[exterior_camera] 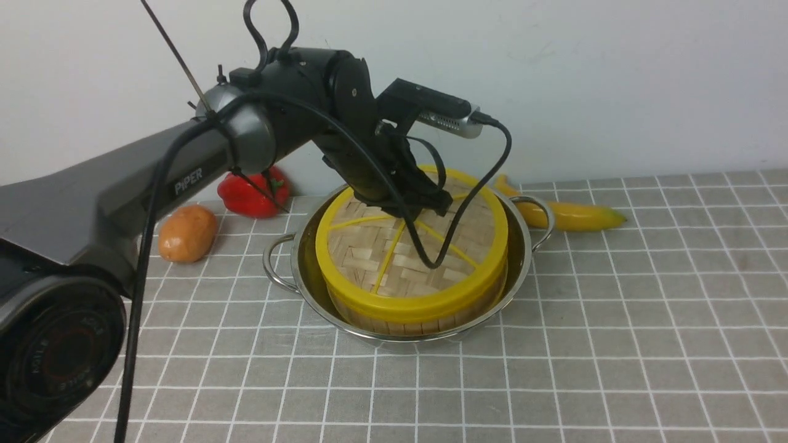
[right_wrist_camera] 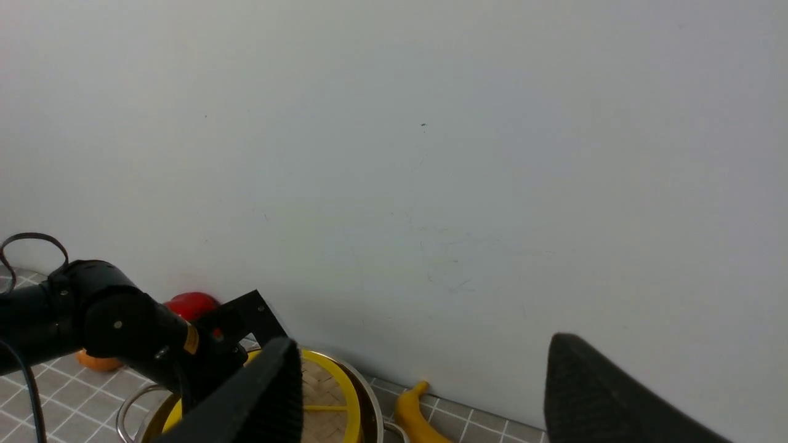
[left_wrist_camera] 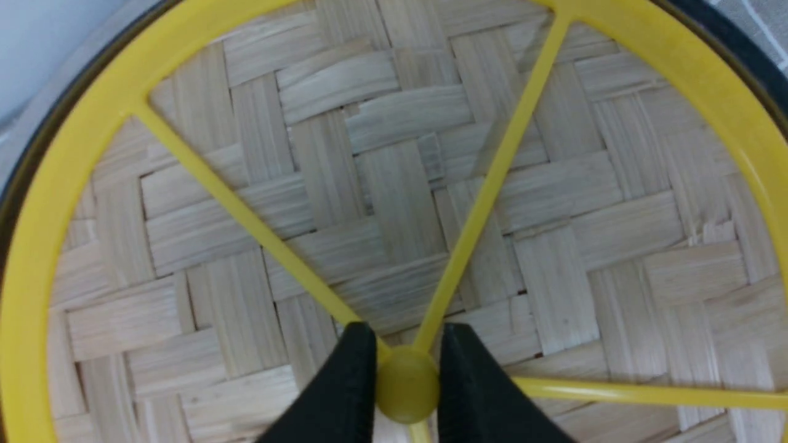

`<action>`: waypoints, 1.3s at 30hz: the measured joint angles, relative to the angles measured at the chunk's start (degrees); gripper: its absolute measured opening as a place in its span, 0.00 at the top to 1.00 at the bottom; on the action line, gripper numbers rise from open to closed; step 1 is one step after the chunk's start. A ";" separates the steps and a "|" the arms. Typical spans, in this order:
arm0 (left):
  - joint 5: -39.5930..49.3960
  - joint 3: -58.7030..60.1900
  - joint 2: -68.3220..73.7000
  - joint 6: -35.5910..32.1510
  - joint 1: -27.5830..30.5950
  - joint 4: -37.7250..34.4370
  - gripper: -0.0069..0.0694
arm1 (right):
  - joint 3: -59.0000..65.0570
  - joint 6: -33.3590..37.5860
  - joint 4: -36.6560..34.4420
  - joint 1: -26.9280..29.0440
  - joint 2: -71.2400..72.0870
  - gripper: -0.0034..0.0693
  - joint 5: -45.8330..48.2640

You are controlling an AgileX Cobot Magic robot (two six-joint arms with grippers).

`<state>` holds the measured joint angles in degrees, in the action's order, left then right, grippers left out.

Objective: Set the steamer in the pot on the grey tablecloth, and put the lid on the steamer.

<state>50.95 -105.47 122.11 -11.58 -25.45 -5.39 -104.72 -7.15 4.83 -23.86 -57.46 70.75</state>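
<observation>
Woven-bamboo lid (exterior_camera: 394,258) in a yellow plastic frame: light, stiff, slightly springy, I'd judge, with a smooth rim that is likely slick. Best hold is the small central hub (left_wrist_camera: 406,389) where the spokes meet. On it now: left tool (left_wrist_camera: 407,351), jaws narrow, pinching the hub from either side. The lid lies over the steamer (exterior_camera: 400,321), which sits inside the pot (exterior_camera: 524,243) on the grey tablecloth (exterior_camera: 615,344). Can't tell whether the far edge is fully seated. Left arm reaches in from the near left, wrist bent steeply down over the centre. Off to the side: right tool (right_wrist_camera: 423,344), held high, facing the wall, jaws wide, empty.
</observation>
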 joint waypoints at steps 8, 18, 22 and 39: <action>0.00 -0.26 0.33 0.00 0.00 -0.14 0.76 | 0.00 0.00 0.00 0.00 0.00 0.25 0.00; 0.15 -0.64 0.43 -0.18 0.00 0.31 0.72 | 0.00 -0.06 0.00 0.00 0.00 0.25 0.00; 3.14 -5.11 0.89 -0.19 0.00 3.58 0.50 | 0.00 -0.06 0.00 0.00 0.00 0.25 0.00; 18.28 -24.98 -26.01 0.91 0.05 10.68 0.48 | 7.18 2.80 3.12 0.00 3.49 0.35 -0.26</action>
<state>69.23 -130.45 96.10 -10.67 -25.40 5.29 -97.54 -4.36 7.95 -23.86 -53.97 70.48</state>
